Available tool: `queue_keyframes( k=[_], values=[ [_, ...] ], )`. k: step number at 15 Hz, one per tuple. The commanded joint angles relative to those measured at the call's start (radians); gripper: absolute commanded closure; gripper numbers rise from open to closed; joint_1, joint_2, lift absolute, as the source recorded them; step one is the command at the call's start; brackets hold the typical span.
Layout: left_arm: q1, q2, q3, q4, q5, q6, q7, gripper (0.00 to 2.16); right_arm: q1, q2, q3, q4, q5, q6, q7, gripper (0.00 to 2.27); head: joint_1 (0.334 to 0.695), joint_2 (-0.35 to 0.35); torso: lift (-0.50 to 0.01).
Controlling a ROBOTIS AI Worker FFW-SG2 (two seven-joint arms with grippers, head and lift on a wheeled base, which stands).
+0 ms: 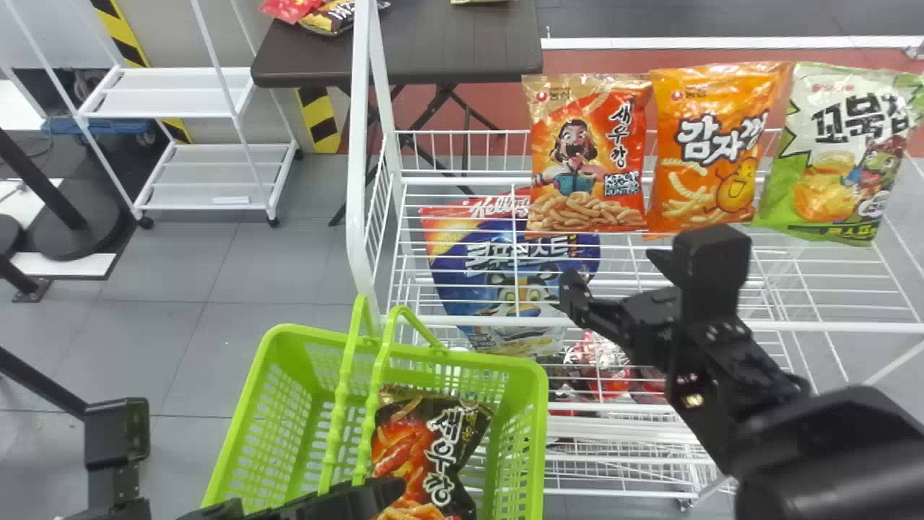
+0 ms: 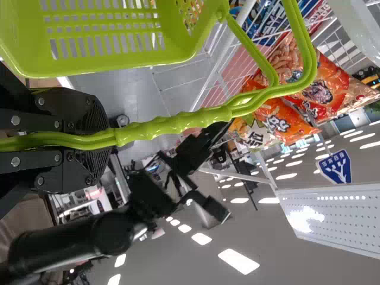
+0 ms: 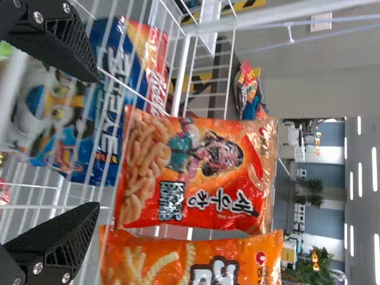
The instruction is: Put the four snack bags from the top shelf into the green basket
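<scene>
Right gripper (image 1: 617, 273) fingers stood wide apart with nothing between them, just above the front part of the top shelf (image 1: 830, 327). Closest ahead of them was the red-orange bag (image 1: 586, 155), upright at the robot's left end of a row of three; beside it stood the orange bag (image 1: 711, 148), then the green-and-white bag (image 1: 837, 152). The fourth, a black bag (image 1: 429, 455), lay inside the green basket (image 1: 534, 404), so by my reading one was delivered and the second pick was still to come. That pick probably called for going forward to the red-orange bag, closing on its puffy body with modest pressure, and lifting it clear before swinging over the basket. Its edge sat close against its neighbour, so a careless grasp might have dragged the orange one along.

Left gripper (image 2: 110, 139) fingers were closed around the basket's handles (image 2: 172, 126), holding them raised in front of the shelf unit.

The shelf was open white wire, and through it showed a blue cereal pack (image 1: 462, 253) and, lower, some red packs (image 1: 603, 361). Beyond the unit stood a dark table (image 1: 462, 43) bearing more packets (image 1: 336, 16). Off to the left, a white rack (image 1: 173, 94) stood on grey tiled floor (image 1: 195, 274), near yellow-and-black striped tape (image 1: 317, 119).
</scene>
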Motion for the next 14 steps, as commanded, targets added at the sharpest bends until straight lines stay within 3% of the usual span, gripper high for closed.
queue_keyframes(
  k=[1,10,11,13,14],
  values=[
    [-0.001,0.001,-0.005,0.000,-0.001,0.000,0.003,2.14,-0.094,0.025,0.001,0.114,0.004,-0.041,-0.004,0.06,0.695,0.025,-0.001],
    [0.002,0.003,-0.011,0.008,-0.001,0.000,0.000,2.14,-0.386,0.089,0.021,0.542,0.004,-0.231,-0.056,0.13,0.695,0.015,-0.001],
    [0.003,0.003,-0.011,0.009,-0.001,0.000,0.000,2.14,-0.409,0.094,0.024,0.571,0.004,-0.219,-0.056,0.27,0.695,0.015,-0.001],
    [0.008,0.004,-0.010,0.009,-0.001,0.000,0.000,2.14,-0.447,0.100,0.035,0.616,0.018,-0.173,-0.056,0.77,0.695,0.021,-0.001],
    [0.008,0.004,-0.010,0.008,0.001,0.000,0.000,2.14,-0.461,0.103,0.041,0.636,0.018,-0.163,-0.056,1.19,0.695,0.026,-0.001]
  ],
)
